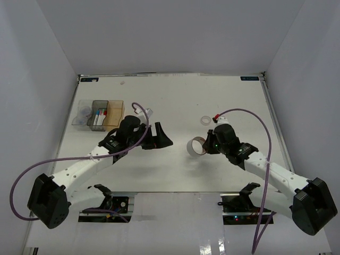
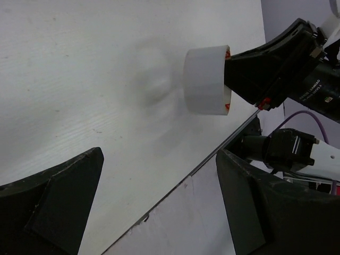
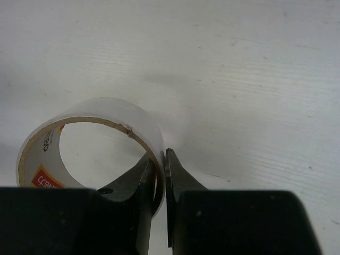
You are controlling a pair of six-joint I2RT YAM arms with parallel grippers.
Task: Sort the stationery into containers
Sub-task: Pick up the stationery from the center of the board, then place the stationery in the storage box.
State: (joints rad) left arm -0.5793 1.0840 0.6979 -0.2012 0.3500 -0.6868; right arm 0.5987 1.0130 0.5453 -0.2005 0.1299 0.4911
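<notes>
A whitish tape roll with a red label inside is held in the air above the table's middle. My right gripper is shut on its wall, one finger inside the ring and one outside. It seems to hang slightly above the table, with a faint shadow beside it. A second, flat tape roll lies behind it. My left gripper is open and empty, left of the held roll. At back left stand the clear bin, the grey bin holding markers, and the amber bin.
White walls enclose the table on three sides. The table's front edge runs well clear of my left gripper. Purple cables loop from both arms. Something round and clear lies in the clear bin.
</notes>
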